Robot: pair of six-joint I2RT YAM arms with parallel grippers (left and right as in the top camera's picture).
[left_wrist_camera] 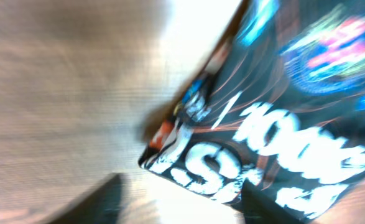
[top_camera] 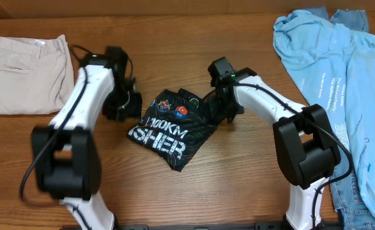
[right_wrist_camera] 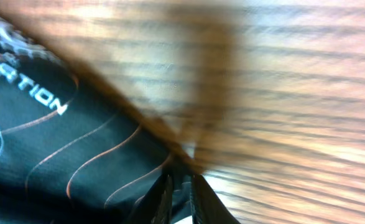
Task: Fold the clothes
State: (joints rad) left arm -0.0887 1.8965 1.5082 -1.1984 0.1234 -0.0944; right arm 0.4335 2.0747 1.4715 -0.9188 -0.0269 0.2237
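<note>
A black shirt (top_camera: 171,131) with big white letters lies bunched up in the middle of the brown table (top_camera: 238,191). The left gripper (top_camera: 131,105) is just beside it. The right gripper (top_camera: 217,107) is at its other edge. Folded tan pants (top_camera: 27,73) lie far left, and a blue shirt (top_camera: 331,64) lies far right.

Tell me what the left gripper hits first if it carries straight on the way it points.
Probably the black shirt: its lettered corner lies just ahead of the left gripper, though the blurred wrist view leaves depth unclear.
</note>
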